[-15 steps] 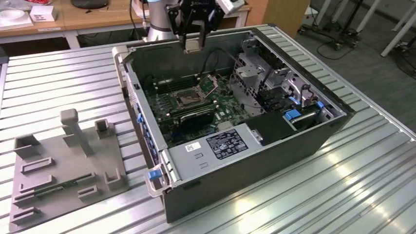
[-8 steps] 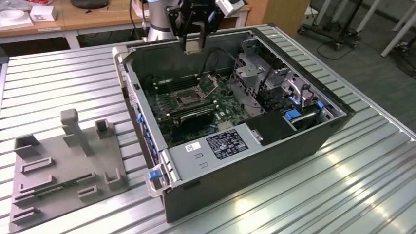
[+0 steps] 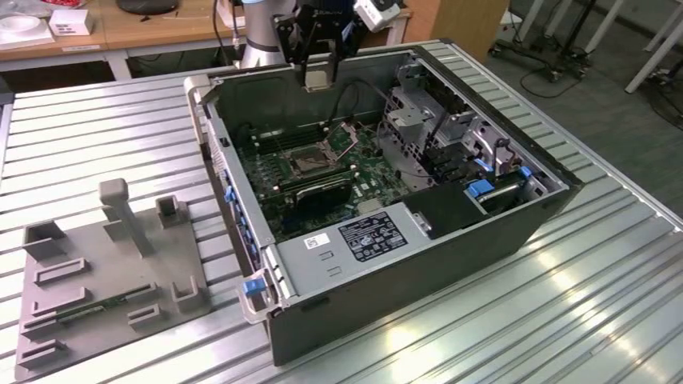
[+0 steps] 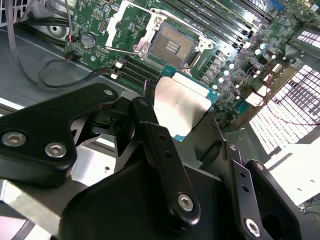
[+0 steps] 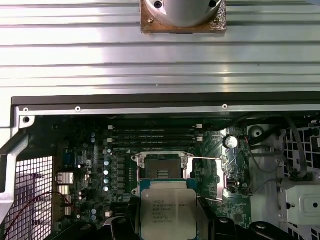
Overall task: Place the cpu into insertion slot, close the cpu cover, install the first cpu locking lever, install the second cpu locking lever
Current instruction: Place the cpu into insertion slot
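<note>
Gripper [image 4: 181, 119] pinches the cpu [image 4: 183, 99] by its edges, off to one side of the uncovered insertion slot [image 4: 172, 46].

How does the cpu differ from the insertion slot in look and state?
The cpu has a pale silvery top; the insertion slot is dark. The cpu is gripped by the pincer, clear of the green motherboard; the insertion slot sits on that board, uncovered and empty. Both are square.

cpu [image 5: 168, 212] (printed face showing), insertion slot [image 5: 161, 172] nearby
</note>
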Controlling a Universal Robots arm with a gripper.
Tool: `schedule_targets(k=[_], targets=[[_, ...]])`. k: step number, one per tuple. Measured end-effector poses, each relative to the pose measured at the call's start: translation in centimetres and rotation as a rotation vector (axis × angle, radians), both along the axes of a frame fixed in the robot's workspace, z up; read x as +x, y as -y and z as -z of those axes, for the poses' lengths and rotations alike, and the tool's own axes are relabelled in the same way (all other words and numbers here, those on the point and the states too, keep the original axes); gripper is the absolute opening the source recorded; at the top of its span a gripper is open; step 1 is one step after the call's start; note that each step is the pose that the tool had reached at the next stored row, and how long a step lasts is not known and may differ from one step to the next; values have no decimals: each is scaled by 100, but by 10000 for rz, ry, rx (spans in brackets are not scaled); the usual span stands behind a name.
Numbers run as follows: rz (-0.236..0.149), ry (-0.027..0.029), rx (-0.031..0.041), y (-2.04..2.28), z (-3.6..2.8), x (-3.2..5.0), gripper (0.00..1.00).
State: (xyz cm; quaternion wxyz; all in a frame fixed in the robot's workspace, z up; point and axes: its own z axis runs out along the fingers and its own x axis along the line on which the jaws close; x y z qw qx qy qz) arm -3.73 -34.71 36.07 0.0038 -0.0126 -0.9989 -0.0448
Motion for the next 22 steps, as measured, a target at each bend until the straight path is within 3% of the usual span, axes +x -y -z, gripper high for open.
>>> schedule_targets(k=[5,11,13,22], targets=[[2,20,1,0,4,-1,54],[-21,246,1,0,55,-6,54],[-29,298,1,0,69,-9,54],[-31,314,5,0,82,-10,54]])
